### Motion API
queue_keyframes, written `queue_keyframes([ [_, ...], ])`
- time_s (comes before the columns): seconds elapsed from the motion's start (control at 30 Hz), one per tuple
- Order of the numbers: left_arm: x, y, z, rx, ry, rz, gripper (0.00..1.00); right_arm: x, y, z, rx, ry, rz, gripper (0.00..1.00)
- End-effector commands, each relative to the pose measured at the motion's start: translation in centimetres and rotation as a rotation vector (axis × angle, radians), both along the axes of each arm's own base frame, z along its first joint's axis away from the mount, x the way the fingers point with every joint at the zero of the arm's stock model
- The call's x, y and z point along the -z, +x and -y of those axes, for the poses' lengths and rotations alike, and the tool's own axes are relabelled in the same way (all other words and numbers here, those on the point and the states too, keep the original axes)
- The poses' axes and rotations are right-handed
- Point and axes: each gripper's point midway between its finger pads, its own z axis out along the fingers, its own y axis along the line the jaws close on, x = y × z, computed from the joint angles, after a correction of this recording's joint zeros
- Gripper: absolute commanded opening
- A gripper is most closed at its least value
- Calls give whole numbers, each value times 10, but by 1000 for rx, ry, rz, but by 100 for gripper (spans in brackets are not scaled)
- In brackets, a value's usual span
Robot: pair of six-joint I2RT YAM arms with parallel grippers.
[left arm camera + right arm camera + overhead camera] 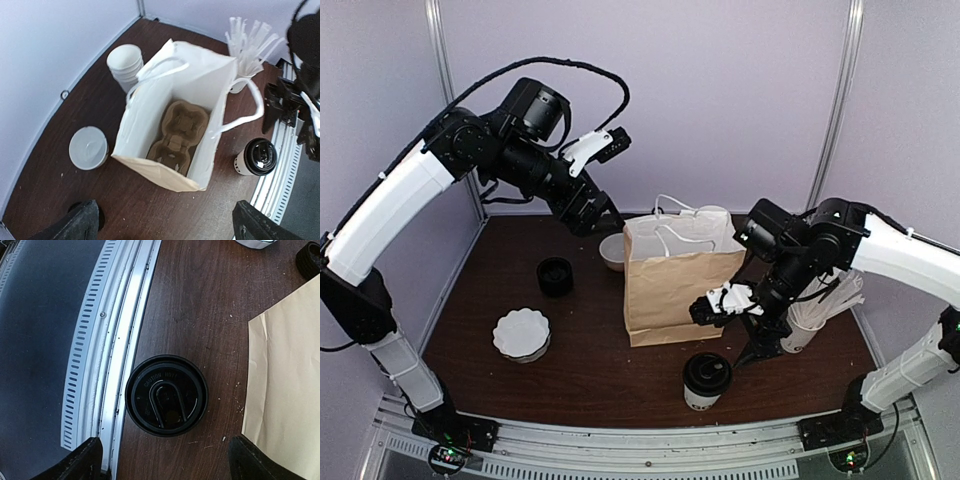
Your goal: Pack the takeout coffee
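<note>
**Lidded cup stands free at the near edge, both grippers spread and empty**

Closest to you, just inside the metal rail (650, 445) at the front of the brown table (590, 370), stands the takeout coffee (706, 380): a white paper cup, upright, with its black lid on. It sits just in front of the brown paper bag (675, 295), near the bag's right front corner and not touching it.

From the right wrist you look straight down on the lid (166, 395), with the rail (107, 355) to one side and the bag's paper wall (287, 390) to the other. The right gripper (170, 462) hangs above the cup with its jaws wide apart; they hold nothing and touch nothing.

From the left wrist you look down into the bag (145, 107), which stands open with its white handles up. A moulded cardboard cup carrier (177, 135) lies on its floor, both wells vacant. The left gripper (167, 225) is held high over the bag, jaws fully spread and empty. The coffee (257, 157) shows outside the bag.

Other items:
- a stack of white cups (613, 252) behind the bag's right part
- a cup of wrapped sticks (805, 330) to its right
- a black lid stack (555, 276) and a white scalloped stack (521, 333) to its left
</note>
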Motion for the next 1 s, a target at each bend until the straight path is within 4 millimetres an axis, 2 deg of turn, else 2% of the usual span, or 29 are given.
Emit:
queue_keyframes([
  [0.0,-4,12,-1,-77,-65,-21,98,20,2,-16,-7,-61,37,91],
  [0.13,-1,10,0,-62,-63,-34,97,39,1,-26,-19,-115,71,92],
  [0.37,3,8,-6,-66,-49,-28,98,62,2,-30,-41,-195,94,92],
  [0.57,8,8,-10,-71,-34,-27,98,73,-1,-30,-64,-226,100,91],
  [0.97,20,11,-12,-79,-14,-46,97,84,-3,-30,-87,-260,133,81],
])
